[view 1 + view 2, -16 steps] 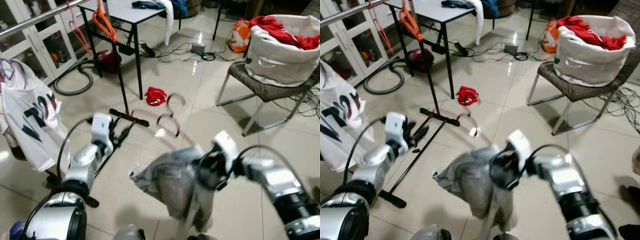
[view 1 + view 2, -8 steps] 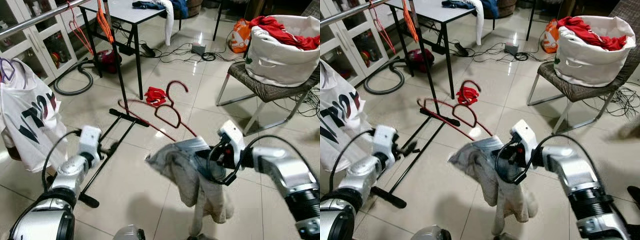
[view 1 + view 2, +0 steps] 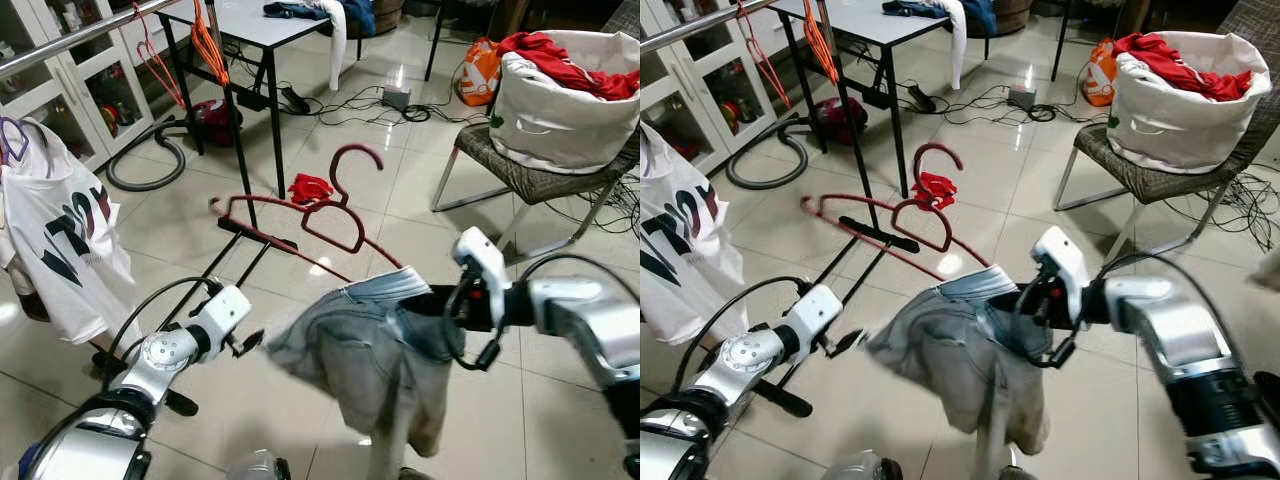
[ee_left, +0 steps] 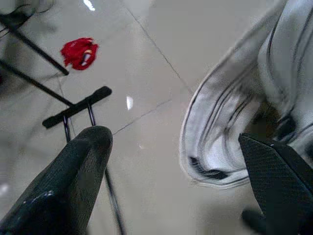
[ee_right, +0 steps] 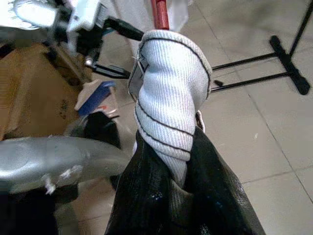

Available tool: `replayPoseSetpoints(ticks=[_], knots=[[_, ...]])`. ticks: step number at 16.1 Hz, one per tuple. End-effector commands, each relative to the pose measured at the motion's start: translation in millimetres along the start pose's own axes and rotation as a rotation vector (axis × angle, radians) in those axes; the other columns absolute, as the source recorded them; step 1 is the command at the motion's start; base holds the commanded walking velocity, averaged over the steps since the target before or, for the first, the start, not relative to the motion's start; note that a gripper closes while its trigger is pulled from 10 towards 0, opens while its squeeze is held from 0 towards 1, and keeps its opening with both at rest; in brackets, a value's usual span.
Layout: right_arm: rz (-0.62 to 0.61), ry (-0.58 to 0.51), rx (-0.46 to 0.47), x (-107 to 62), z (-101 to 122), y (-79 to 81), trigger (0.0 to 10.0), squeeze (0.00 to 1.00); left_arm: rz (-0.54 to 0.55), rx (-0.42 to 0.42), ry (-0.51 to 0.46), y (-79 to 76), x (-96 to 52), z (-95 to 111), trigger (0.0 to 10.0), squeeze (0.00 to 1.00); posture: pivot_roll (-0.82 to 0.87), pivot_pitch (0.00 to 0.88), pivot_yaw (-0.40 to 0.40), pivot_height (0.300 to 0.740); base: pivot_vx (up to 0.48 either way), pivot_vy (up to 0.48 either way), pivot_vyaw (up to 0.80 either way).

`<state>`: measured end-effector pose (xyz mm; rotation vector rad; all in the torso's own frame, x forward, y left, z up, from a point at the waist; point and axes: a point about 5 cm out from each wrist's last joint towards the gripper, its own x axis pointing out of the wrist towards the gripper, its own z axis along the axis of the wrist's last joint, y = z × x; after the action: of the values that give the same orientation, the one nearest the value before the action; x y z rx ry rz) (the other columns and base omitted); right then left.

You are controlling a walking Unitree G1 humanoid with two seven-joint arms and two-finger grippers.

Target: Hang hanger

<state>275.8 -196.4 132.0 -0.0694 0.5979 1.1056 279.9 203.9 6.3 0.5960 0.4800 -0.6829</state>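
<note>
A dark red hanger [image 3: 335, 208] with a grey garment [image 3: 370, 350] draped on it hangs in mid-air above the tiled floor, its hook [image 3: 355, 155] pointing up. My right gripper [image 3: 428, 315] is shut on the garment's ribbed edge [image 5: 171, 112] where the red hanger bar [image 5: 159, 12] runs through it. To the left of the garment, low down, my left gripper [image 3: 245, 343] is open with nothing between its fingers [image 4: 63, 191]. The silver clothes rail [image 3: 80, 35] runs across the upper left.
A white printed T-shirt [image 3: 55, 240] and orange hangers [image 3: 205, 40] hang on the rail. The rack's black foot [image 3: 255, 235] lies on the floor ahead. A table [image 3: 270, 25], a red cloth [image 3: 312, 190], and a chair [image 3: 520, 175] with a laundry bag [image 3: 560, 95] stand beyond.
My right gripper has lifted the hanger and garment straight up. My left gripper has moved in towards the garment's left side.
</note>
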Motion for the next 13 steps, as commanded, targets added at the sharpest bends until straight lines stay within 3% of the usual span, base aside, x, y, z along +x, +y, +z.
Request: replayPoseSetpoints(ticks=[1,5,7,8,10,11,13], knots=[[0.005,-0.076,-0.075,-15.9,30.2,0.2,10.0,0.08,-0.026,0.084,0.044,2.2,-5.6,-7.3,10.0,0.0,-0.13,0.0,0.037,0.74,0.0,0.0,0.0],[0.046,-0.077,-0.127,-27.7,46.5,9.9,10.0,0.08,-0.001,0.204,0.138,11.9,-19.6,-24.2,10.0,0.0,-0.14,0.0,0.036,0.74,0.0,0.0,0.0],[0.056,-0.063,-0.149,-33.7,51.1,12.9,10.0,0.08,0.04,0.205,0.171,23.3,-25.5,-27.2,10.0,0.0,-0.15,0.0,0.032,0.74,0.0,0.0,0.0],[0.068,-0.067,-0.16,-33.0,54.6,16.2,10.0,0.08,0.1,0.01,0.164,28.9,-23.4,-25.8,10.0,0.0,-0.15,0.0,0.032,0.74,0.0,0.0,0.0],[0.084,-0.068,-0.168,-31.0,55.6,21.1,10.0,0.08,0.148,-0.152,0.166,29.7,-20.1,-25.9,10.0,0.0,-0.15,0.001,0.031,0.74,0.0,0.0,0.0],[0.098,-0.055,-0.175,-29.4,53.7,25.4,10.0,0.08,0.242,-0.333,0.162,35.4,-17.4,-24.3,10.0,0.0,-0.15,0.003,0.03,0.74,0.0,0.0,0.0],[0.109,-0.038,-0.185,-28.1,50.4,30.0,10.0,0.08,0.357,-0.588,0.166,45.1,-17.1,-23.2,10.0,0.0,-0.15,0.006,0.029,0.74,0.0,0.0,0.0]])
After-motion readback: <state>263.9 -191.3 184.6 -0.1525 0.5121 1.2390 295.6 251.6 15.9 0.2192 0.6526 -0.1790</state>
